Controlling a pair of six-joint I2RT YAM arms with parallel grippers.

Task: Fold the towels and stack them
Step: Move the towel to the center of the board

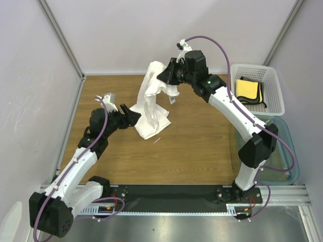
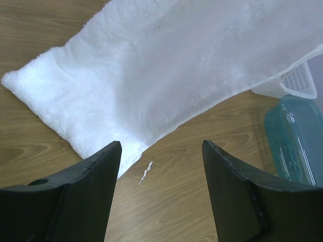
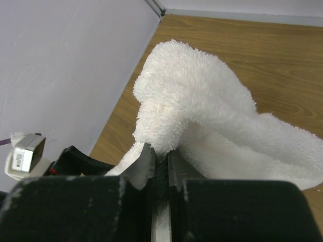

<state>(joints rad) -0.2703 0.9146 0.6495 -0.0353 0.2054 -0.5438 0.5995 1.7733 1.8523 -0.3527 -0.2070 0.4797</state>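
Overhead: the right tool [image 1: 164,76] is clamped on the white towel [image 1: 151,113] and holds its far end up. The towel's near end lies on the surface [image 1: 197,146]. The left tool [image 1: 132,117] sits just beside the towel's near-left edge, jaws apart. The yellow towel [image 1: 248,89] lies in the basket [image 1: 275,101] at right.

Left wrist: the 2 fingers [image 2: 75,191] are spread with nothing between them. The towel's edge lies just ahead on the wood.

Right wrist: the jaws are pinched on a bunched fold of the white towel, raised above the surface.
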